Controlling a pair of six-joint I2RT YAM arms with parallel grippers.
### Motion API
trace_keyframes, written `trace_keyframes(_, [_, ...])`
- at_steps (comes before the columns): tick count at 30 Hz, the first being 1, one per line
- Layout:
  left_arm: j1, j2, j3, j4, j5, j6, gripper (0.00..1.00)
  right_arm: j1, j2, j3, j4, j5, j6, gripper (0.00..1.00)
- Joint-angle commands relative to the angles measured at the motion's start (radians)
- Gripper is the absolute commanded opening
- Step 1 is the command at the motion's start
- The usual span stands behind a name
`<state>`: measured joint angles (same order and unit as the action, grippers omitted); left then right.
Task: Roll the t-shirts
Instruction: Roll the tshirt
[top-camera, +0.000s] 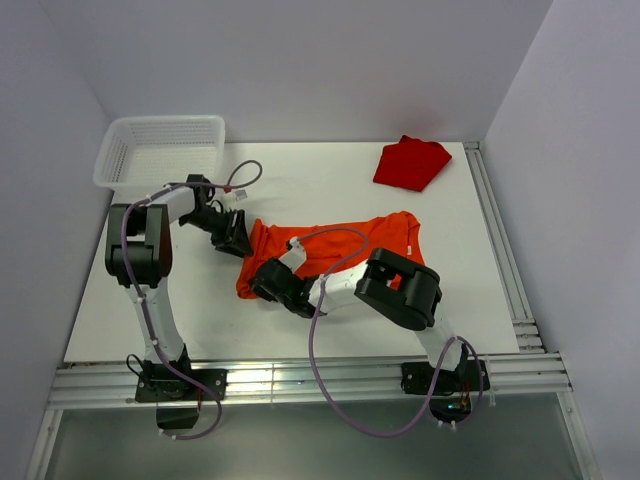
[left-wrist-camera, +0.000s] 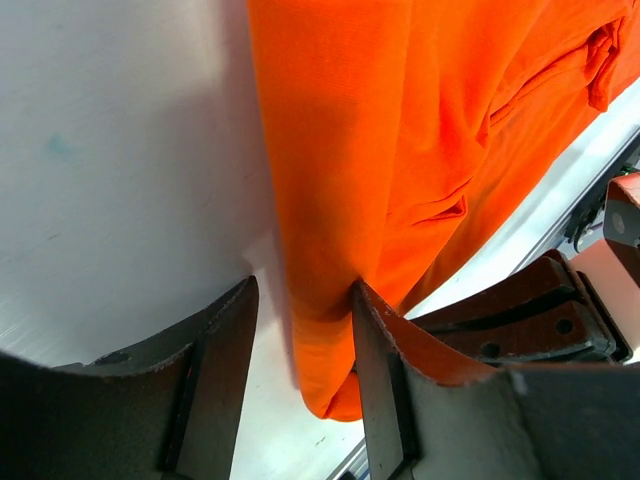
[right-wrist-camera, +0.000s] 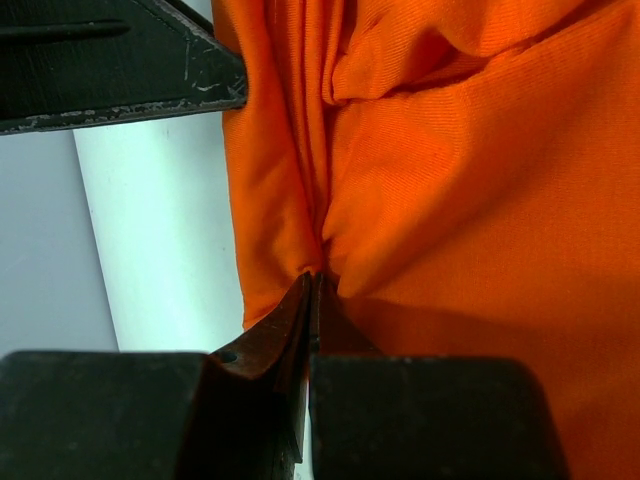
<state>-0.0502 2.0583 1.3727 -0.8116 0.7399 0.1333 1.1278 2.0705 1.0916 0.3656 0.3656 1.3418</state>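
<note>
The orange t-shirt (top-camera: 393, 230) lies bunched into a long, creased band across the middle of the white worktop (top-camera: 330, 185), running from the lower left towards the upper right of the overhead view. The darker red t-shirt (top-camera: 410, 163) lies folded in the upper right of that view, well apart from the orange one. A white mesh basket (top-camera: 112, 160) stands at the upper left corner of the worktop.

The left tool (top-camera: 237, 240) sits at the left end of the orange t-shirt. In its wrist view its jaws stand apart with the shirt's folded edge between them. The cloth touches one finger (left-wrist-camera: 375, 340), while bare worktop shows between the cloth and the other finger (left-wrist-camera: 225, 340), so nothing is clamped.

The right tool (right-wrist-camera: 313, 277) is low at the lower left part of the orange band. Its jaws are closed tight, pinching a small fold of the orange cloth at their tips.
</note>
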Motion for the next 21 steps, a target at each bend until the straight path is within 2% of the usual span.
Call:
trace_keyframes(1, [-0.026,-0.006,-0.021,0.040,-0.011,0.002,0.49,0.001,-0.023,-0.029,-0.082,-0.005,-0.016,0.00])
trace_keyframes(6, [-0.043,0.008,-0.021,0.063,-0.033,-0.023,0.45,0.001,-0.029,-0.035,-0.086,-0.004,-0.016,0.00])
trace_keyframes(9, [-0.053,0.016,-0.017,0.071,-0.054,-0.035,0.36,0.001,-0.036,-0.036,-0.088,-0.001,-0.018,0.00])
trace_keyframes(10, [-0.054,0.016,-0.014,0.075,-0.059,-0.037,0.29,0.003,-0.038,-0.039,-0.088,-0.001,-0.021,0.00])
trace_keyframes(15, [-0.056,-0.015,-0.021,0.110,-0.131,-0.087,0.06,0.006,-0.065,-0.084,-0.037,-0.005,-0.041,0.00])
trace_keyframes(18, [-0.057,-0.052,-0.049,0.149,-0.201,-0.124,0.01,0.013,-0.093,-0.119,0.013,-0.005,-0.047,0.04])
trace_keyframes(21, [-0.059,-0.081,-0.076,0.176,-0.275,-0.178,0.00,0.024,-0.116,-0.151,0.047,-0.011,-0.062,0.10])
